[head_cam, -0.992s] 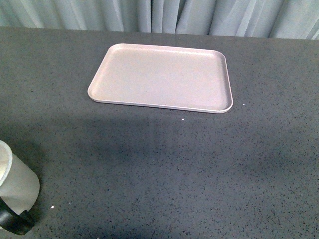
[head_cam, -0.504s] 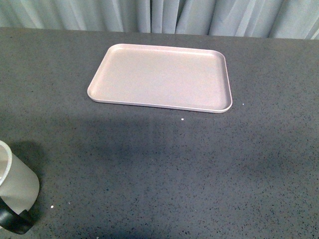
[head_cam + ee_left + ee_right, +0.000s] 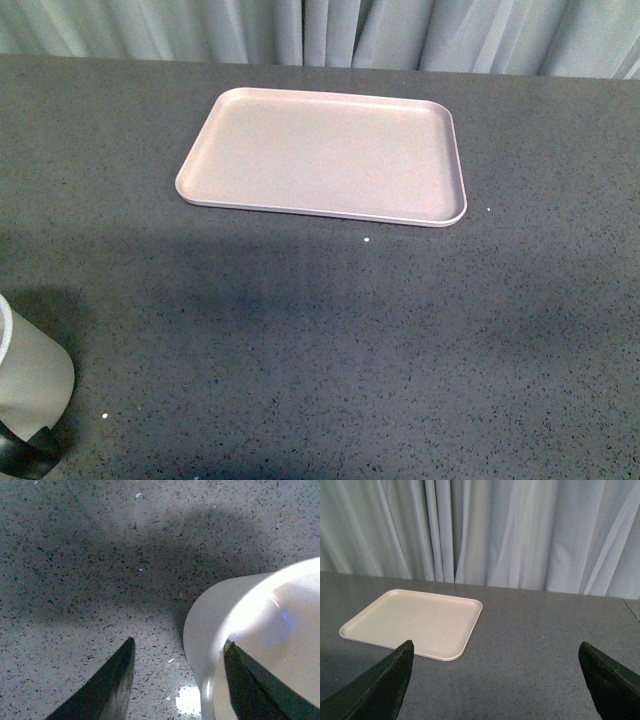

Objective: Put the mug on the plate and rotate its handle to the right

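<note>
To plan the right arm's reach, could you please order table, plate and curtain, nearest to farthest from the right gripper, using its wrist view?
1. Table, just beneath the right gripper.
2. Plate, ahead, lying on the table.
3. Curtain, beyond the table's far edge.

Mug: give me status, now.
Left gripper open, straddling mug wall, not clamped. Right gripper open, holding nothing. Mug at table near-left, off the plate, handle toward the robot. Nothing between mug and plate.

I see the plate [image 3: 415, 622] lying flat on the grey table [image 3: 545, 630]; the dark fingers [image 3: 385, 685] of my right gripper [image 3: 495, 647] stand wide apart; pale curtains [image 3: 520, 530] hang behind the table.
</note>
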Robot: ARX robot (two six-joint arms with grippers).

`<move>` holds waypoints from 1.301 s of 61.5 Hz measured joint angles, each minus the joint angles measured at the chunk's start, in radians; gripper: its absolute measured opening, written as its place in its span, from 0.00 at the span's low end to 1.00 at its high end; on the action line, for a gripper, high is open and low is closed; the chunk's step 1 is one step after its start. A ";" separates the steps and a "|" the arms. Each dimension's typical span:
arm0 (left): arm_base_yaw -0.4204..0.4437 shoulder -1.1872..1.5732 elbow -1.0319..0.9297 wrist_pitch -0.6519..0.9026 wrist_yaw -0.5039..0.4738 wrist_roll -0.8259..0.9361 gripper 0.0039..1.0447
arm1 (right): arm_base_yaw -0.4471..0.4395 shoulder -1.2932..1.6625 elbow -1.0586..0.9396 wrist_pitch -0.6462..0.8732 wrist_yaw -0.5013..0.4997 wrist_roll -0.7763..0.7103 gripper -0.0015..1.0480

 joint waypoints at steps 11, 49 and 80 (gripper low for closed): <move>-0.019 0.000 0.010 -0.021 -0.019 -0.004 0.20 | 0.000 0.000 0.000 0.000 0.000 0.000 0.91; -0.241 0.002 0.278 -0.198 -0.088 -0.247 0.02 | 0.000 0.000 0.000 0.000 0.000 0.000 0.91; -0.571 0.599 0.978 -0.335 -0.208 -0.499 0.02 | 0.000 0.000 0.000 0.000 0.000 0.000 0.91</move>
